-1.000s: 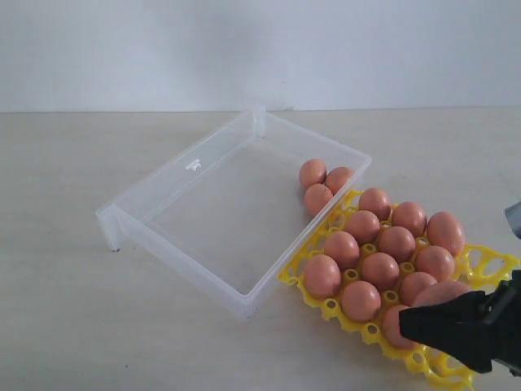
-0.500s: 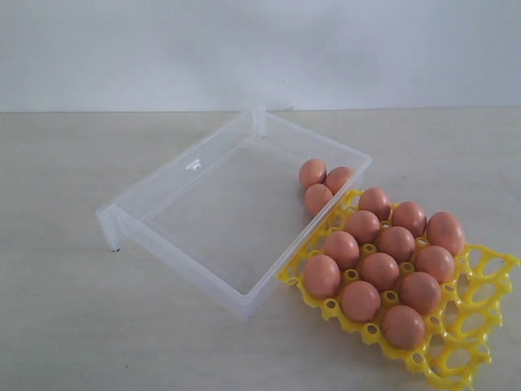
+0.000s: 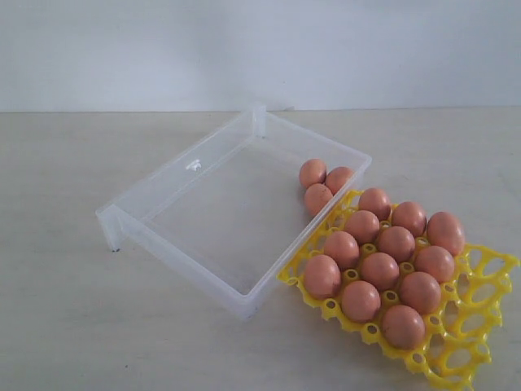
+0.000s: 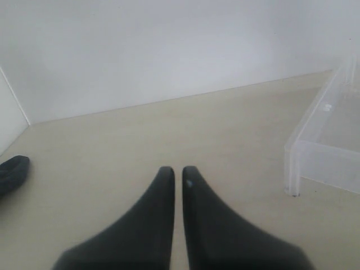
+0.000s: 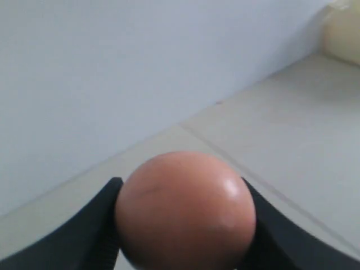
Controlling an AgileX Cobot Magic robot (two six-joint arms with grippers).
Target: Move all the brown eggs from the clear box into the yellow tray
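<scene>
Three brown eggs (image 3: 317,198) lie in the far right corner of the clear box (image 3: 175,167). Several more eggs (image 3: 380,270) fill cups of the yellow tray (image 3: 480,301), which sits against the box's right side. Neither gripper shows in the exterior view. In the right wrist view my right gripper (image 5: 180,185) is shut on one brown egg (image 5: 185,219), held in the air with only wall and table behind it. My left gripper (image 4: 178,170) is shut and empty above bare table, with a corner of the clear box (image 4: 315,146) off to one side.
The tray's right-hand and front cups (image 3: 468,342) hold no eggs. A white wall stands behind the table. In the left wrist view a dark rounded object (image 4: 11,174) lies at the picture's edge.
A second ago my right gripper hung over the tray's front right corner with the egg. It has since left the exterior view, still holding it. The left gripper has not moved.
</scene>
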